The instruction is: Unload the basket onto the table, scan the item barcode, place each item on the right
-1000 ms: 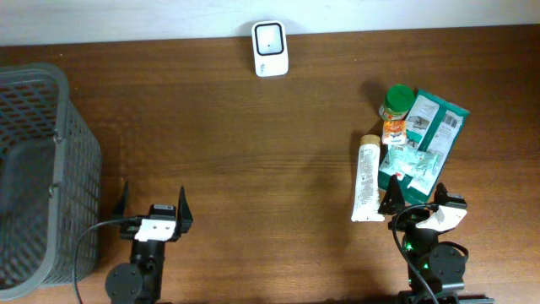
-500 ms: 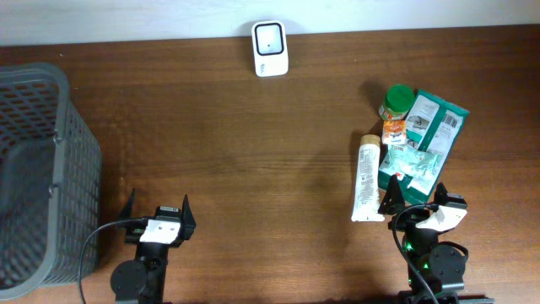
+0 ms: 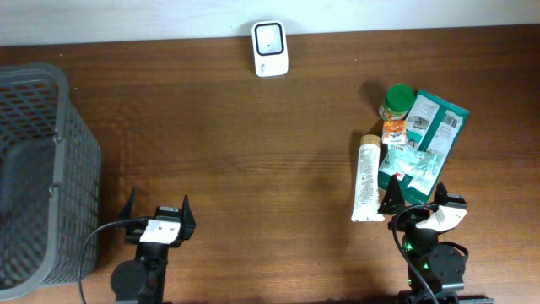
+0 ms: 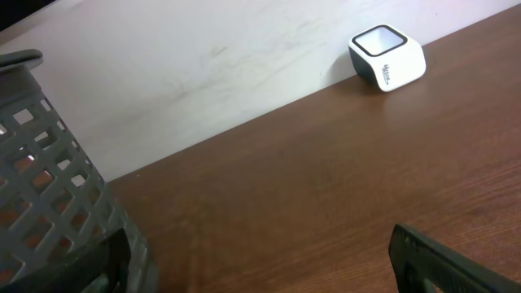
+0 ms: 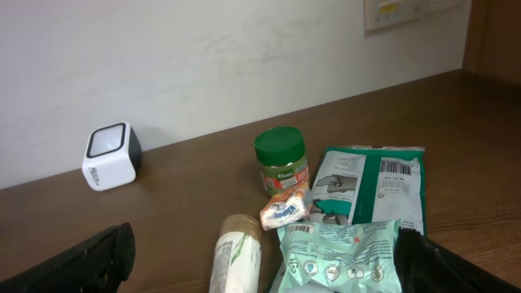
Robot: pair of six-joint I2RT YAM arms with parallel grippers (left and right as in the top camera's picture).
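The grey plastic lattice basket point(image 3: 80, 169) is running off the overhead view's left edge. Just in front of the green-lidded glass jar point(image 5: 282, 167), the cream tube point(image 5: 238, 259) and pale green plastic pouch point(image 5: 338, 256) are being cropped by the right wrist view's bottom edge. The pouch is also covering part of the dark green packet point(image 5: 374, 183).

Grey mesh basket point(image 3: 34, 169) upright at table's left end, open top, grey bar across rim; inside too dark to read. Brown wood table point(image 3: 253, 143), grain visible. White wall point(image 4: 203, 65) along far edge, faint scuffs. Pale plate point(image 5: 407, 12) on wall, upper right in right wrist view.
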